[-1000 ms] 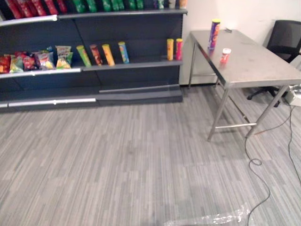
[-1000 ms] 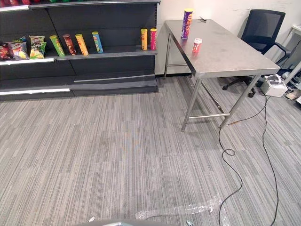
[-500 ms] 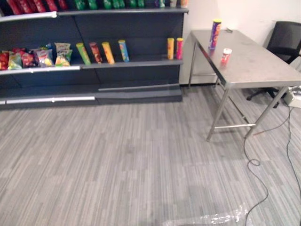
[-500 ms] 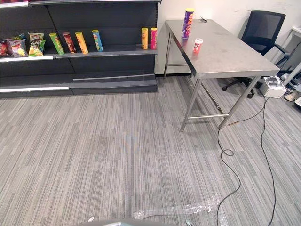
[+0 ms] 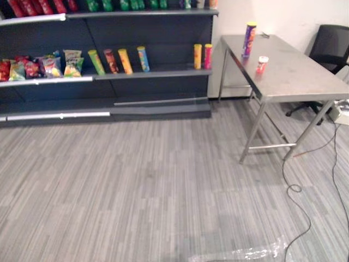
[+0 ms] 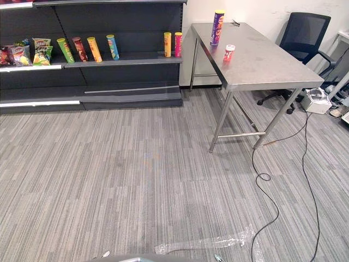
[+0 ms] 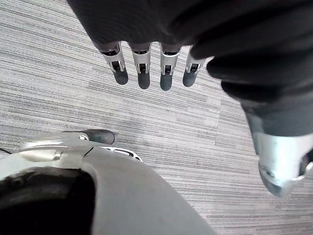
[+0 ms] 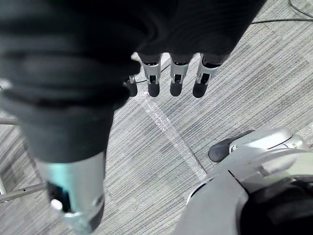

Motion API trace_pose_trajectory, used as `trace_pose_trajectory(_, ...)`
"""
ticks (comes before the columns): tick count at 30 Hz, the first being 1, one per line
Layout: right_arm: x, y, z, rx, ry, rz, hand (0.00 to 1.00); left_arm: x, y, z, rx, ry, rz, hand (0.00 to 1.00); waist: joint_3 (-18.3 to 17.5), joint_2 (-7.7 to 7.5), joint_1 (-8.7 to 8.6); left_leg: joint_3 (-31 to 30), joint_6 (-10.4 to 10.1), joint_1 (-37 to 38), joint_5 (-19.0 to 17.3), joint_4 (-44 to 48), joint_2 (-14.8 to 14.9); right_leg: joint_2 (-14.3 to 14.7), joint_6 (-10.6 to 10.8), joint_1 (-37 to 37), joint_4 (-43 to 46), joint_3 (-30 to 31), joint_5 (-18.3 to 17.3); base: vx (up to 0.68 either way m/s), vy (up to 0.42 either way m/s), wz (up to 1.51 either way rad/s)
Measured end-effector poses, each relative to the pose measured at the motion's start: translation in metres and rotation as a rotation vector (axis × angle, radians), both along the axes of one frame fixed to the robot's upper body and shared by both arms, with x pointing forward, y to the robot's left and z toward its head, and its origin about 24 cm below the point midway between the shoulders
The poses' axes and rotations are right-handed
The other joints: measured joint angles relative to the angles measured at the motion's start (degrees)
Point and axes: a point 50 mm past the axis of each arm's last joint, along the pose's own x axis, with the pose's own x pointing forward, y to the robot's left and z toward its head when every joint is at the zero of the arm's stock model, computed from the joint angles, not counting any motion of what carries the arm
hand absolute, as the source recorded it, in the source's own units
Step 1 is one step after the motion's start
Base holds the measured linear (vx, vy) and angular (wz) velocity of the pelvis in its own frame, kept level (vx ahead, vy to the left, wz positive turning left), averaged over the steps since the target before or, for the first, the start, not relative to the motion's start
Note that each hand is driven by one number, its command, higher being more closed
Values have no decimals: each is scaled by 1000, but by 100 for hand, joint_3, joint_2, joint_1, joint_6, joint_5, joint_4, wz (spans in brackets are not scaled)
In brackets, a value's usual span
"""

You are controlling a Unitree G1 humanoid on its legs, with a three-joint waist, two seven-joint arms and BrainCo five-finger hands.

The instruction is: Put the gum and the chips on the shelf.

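A grey striped carpet ran up to a dark shelf along the back wall, with a steel table beside it. The left hand and the right hand hung over the carpet, fingers straight and relaxed, holding nothing. The tall purple chips can and the small red-and-white gum tub stood upright on the table, near each other, well ahead of both hands and off toward the right hand's side. The task appeared to be at its approach step, with nothing picked up yet. The next move likely called for walking to the table until a hand could close round one item.
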Motion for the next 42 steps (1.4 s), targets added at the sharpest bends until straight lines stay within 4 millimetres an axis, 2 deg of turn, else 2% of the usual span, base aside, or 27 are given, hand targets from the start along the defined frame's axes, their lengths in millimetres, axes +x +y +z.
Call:
trace_pose_trajectory(4,5,-2,1,6,-27,-63,0,3,0,0,1,-5,-3,0,91,16,-3,4,-11,-50,8,4,11,-2,-9,-108,189,1,-68,0,0,0)
trace_pose_trajectory(6,14,-1,1,21,-66,-105,0,9,2,1,6,-18,-5,0,194,20,-8,-5,-23,-236,18,103,-2,-70,-37,-519,824,-5,-349,-35,-22,3)
trace_pose_trajectory(8,21,2,1,30,-84,-102,0,15,5,2,14,-35,-3,0,397,-70,-8,-30,-90,-379,-29,294,-39,-173,-64,-802,1369,-37,-614,-55,-39,15)
trace_pose_trajectory(9,24,5,1,41,-94,-113,0,20,9,3,23,-46,-1,0,500,-161,-8,-46,-191,-555,-148,581,-52,-261,-95,-985,1702,-62,-786,-97,-73,23)
trace_pose_trajectory(10,26,7,1,46,-99,-119,0,22,11,4,24,-54,12,0,552,-200,-9,-54,-205,-684,-248,790,-49,-293,-109,-1074,1849,-91,-871,-86,-75,26)
trace_pose_trajectory(12,26,8,1,53,-105,-159,0,25,13,4,19,-72,70,0,700,-233,-5,-94,-209,-1066,-599,1678,41,-367,-175,-1205,2269,-210,-1141,-43,-99,35)
trace_pose_trajectory(14,23,8,1,54,-103,-166,0,25,13,5,6,-91,143,0,811,-246,9,70,-242,-1527,-700,2832,183,-439,-227,-1188,2490,-285,-1305,-27,-106,31)
trace_pose_trajectory(15,21,5,2,40,-109,-158,0,26,11,4,-14,-113,220,0,837,-233,3,109,-209,-1996,-720,3802,379,-421,-256,-1176,2578,-352,-1389,6,-76,17)
trace_pose_trajectory(16,22,4,3,31,-116,-129,0,27,9,4,-32,-132,263,0,873,-115,14,199,-150,-2340,-736,4550,609,-379,-288,-1104,2691,-399,-1484,41,-49,17)
trace_pose_trajectory(18,25,2,4,19,-132,-118,0,26,6,4,-53,-140,290,0,884,-56,29,220,-94,-2557,-845,4911,855,-414,-250,-1017,2854,-424,-1624,107,25,12)
trace_pose_trajectory(20,32,2,6,11,-151,-106,0,28,5,4,-62,-153,297,0,891,-74,36,229,-83,-2748,-831,4583,1007,-546,-182,-944,2855,-416,-1721,164,126,11)
trace_pose_trajectory(22,39,1,8,-1,-171,-92,0,30,3,4,-66,-160,294,0,893,-76,57,261,-91,-2814,-722,3913,1014,-699,-117,-943,2851,-386,-1807,160,206,5)
trace_pose_trajectory(24,44,0,9,-9,-184,-75,0,32,2,4,-66,-164,292,0,890,-65,118,206,-155,-2808,-316,2686,983,-916,103,-868,2836,-277,-1951,227,287,-3)
trace_pose_trajectory(25,47,-1,9,-12,-189,-73,0,32,1,4,-68,-165,293,0,882,-43,136,155,-168,-2806,-204,2411,990,-936,163,-857,2817,-232,-1985,277,360,-21)
trace_pose_trajectory(26,47,-2,10,-16,-188,-74,0,32,0,4,-70,-167,296,0,883,-22,156,179,-276,-2791,250,2255,1014,-986,249,-783,2701,-138,-2033,339,417,-26)
trace_pose_trajectory(28,50,1,9,-3,-187,-89,0,29,6,5,-55,-161,294,0,790,-111,136,248,-91,-2822,18,2516,788,-1095,266,-539,2142,140,-2016,415,404,-18)
trace_pose_trajectory(29,49,5,7,12,-177,-95,0,31,10,6,-45,-166,291,0,704,-217,135,382,-17,-2928,-297,2753,671,-1213,283,-412,1768,255,-1704,558,428,-16)
trace_pose_trajectory(30,49,8,6,23,-171,-96,0,33,12,6,-39,-171,286,0,643,-282,152,497,80,-3006,-526,3010,562,-1337,456,-389,1609,415,-1433,547,431,-19)
trace_pose_trajectory(32,44,8,4,30,-154,-131,0,35,13,6,-32,-161,255,0,552,-281,141,641,268,-3004,-820,3275,428,-1527,591,-415,1687,588,-1157,414,326,-17)
trace_pose_trajectory(34,40,5,4,29,-149,-164,0,36,12,6,-31,-159,238,0,470,-217,152,716,386,-2838,-908,3329,328,-1630,576,-638,2185,800,-694,483,343,-35)
trace_pose_trajectory(36,42,1,5,15,-155,-157,0,33,10,5,-34,-142,206,0,449,-110,143,818,462,-2281,-952,3081,329,-1623,457,-1090,3374,853,244,386,254,-47)
trace_pose_trajectory(37,43,-1,6,8,-158,-144,0,32,9,5,-32,-133,171,0,465,-7,59,821,530,-1910,-993,2825,335,-1597,464,-1402,4264,753,489,278,161,-18)
trace_pose_trajectory(38,44,-1,6,8,-160,-140,0,34,9,6,-31,-136,151,0,467,-5,16,840,544,-1756,-1001,2761,337,-1553,448,-1550,4704,672,437,333,157,-4)
trace_pose_trajectory(40,48,-2,7,-4,-170,-82,0,34,9,6,-32,-131,106,0,477,-9,29,939,591,-1035,-1030,2373,283,-1492,48,-2162,5994,229,-3,337,73,-24)
trace_pose_trajectory(42,54,-6,10,-18,-190,-37,0,30,6,4,-43,-110,94,0,516,26,-2,997,639,-414,-1066,1832,145,-1476,-14,-2532,6283,-175,-436,249,10,-31)
